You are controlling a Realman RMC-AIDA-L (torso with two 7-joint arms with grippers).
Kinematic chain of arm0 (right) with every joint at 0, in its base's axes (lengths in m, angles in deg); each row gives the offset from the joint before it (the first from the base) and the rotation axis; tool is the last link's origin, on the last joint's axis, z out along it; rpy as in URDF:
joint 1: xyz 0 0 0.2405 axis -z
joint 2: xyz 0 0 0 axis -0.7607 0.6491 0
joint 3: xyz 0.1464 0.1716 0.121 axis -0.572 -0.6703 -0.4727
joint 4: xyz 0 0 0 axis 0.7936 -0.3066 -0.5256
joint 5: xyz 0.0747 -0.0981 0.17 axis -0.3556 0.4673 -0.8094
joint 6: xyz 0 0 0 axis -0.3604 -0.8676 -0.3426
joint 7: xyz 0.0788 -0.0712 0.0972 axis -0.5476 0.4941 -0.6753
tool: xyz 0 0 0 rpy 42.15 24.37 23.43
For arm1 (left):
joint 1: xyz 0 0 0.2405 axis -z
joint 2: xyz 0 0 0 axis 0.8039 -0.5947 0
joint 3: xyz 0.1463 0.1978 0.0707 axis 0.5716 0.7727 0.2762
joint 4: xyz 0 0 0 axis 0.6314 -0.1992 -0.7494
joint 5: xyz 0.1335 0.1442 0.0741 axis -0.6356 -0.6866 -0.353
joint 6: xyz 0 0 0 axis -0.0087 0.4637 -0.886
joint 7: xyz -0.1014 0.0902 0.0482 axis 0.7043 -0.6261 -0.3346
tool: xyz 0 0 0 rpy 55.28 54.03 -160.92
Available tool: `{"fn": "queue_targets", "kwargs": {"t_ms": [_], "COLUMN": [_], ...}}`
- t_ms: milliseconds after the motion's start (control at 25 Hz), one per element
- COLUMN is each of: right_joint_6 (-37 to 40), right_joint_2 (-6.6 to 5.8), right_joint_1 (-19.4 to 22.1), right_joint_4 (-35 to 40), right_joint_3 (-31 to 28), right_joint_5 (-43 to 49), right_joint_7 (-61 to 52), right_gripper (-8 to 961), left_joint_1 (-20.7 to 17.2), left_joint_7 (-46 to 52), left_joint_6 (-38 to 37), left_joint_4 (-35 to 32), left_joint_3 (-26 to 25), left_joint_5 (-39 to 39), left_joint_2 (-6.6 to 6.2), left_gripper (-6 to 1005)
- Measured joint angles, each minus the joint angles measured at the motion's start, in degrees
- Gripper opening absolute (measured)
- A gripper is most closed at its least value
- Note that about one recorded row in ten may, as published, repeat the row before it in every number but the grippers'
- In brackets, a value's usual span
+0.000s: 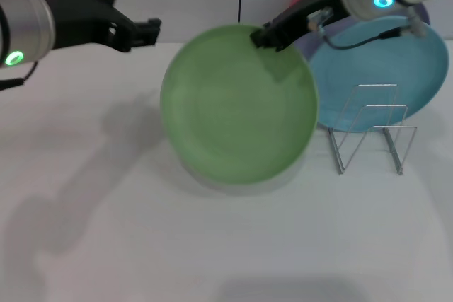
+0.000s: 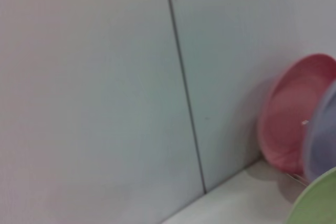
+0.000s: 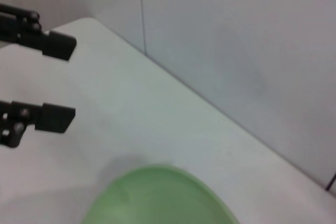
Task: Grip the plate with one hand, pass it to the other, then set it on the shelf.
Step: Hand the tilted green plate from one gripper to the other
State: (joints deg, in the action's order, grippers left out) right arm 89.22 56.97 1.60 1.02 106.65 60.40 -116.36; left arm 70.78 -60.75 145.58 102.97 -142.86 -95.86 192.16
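Count: four round plastic plates, one wire rack, two arms

Round light green plastic plate [image 1: 239,104] with shallow raised rim: held up off the white table [image 1: 106,231], face tilted toward the head camera, its shadow on the tabletop under the lower edge. Black right gripper [image 1: 269,35], on the silver-white arm with the blue glowing ring, is clamped on the plate's upper rim and carries it alone

Black left gripper [image 1: 150,30], on the arm with the green ring, sits left of the plate, apart from its rim, fingers [image 3: 52,45] spread wide with nothing between them; the right wrist view shows both fingers with bare table in the gap

Thin silver wire plate rack [image 1: 371,129] stands on the table just right of the green plate, front slots unfilled. Light blue plate [image 1: 403,68] stands in the rack; a lavender plate [image 2: 321,135] and a pink plate [image 2: 294,114] stand in the rack behind it

Open tabletop lies in front and to the left
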Motion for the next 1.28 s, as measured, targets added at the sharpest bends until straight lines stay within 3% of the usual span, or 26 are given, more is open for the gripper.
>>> {"fn": "queue_targets", "kwargs": {"t_ms": [120, 200, 360, 560, 680, 920, 1280], "right_joint_6": [1.6, 2.4, 6.2, 12.8, 13.4, 16.5, 18.1], "right_joint_2": [-0.11, -0.12, -0.09, 0.08, 0.16, 0.25, 0.25], "right_joint_1": [1.2, 1.4, 2.6, 3.9, 4.5, 5.4, 5.9], "right_joint_4": [4.0, 5.4, 13.8, 24.6, 26.4, 31.3, 33.8], "right_joint_3": [-0.7, -1.1, -2.7, -8.9, -9.6, -11.2, -12.9], "right_joint_5": [0.5, 0.8, 3.5, 5.8, 5.7, 5.7, 5.7], "right_joint_7": [-0.5, -0.5, 0.4, 6.5, 9.6, 18.9, 30.1], "right_gripper": [125, 113, 87, 52, 48, 46, 47], "left_joint_1": [-0.7, -1.5, -4.2, -10.8, -11.3, -14.6, -15.5], "left_joint_7": [0.0, 0.0, -0.1, -0.1, -0.2, -0.2, 0.3], "left_joint_6": [-1.1, -3.0, -8.9, -25.4, -26.9, -41.1, -53.0], "left_joint_4": [0.0, -0.4, -1.6, -5.1, -5.5, -10.9, -17.4], "left_joint_3": [-0.3, -0.5, -0.5, 1.8, 2.1, 6.0, 10.3], "left_joint_5": [-0.1, -0.1, -0.4, -0.4, -0.4, 0.0, 0.1], "left_joint_2": [0.05, 0.06, -0.01, 0.04, 0.05, 0.13, 0.19], "left_gripper": [618, 844, 861, 868, 868, 867, 865]}}
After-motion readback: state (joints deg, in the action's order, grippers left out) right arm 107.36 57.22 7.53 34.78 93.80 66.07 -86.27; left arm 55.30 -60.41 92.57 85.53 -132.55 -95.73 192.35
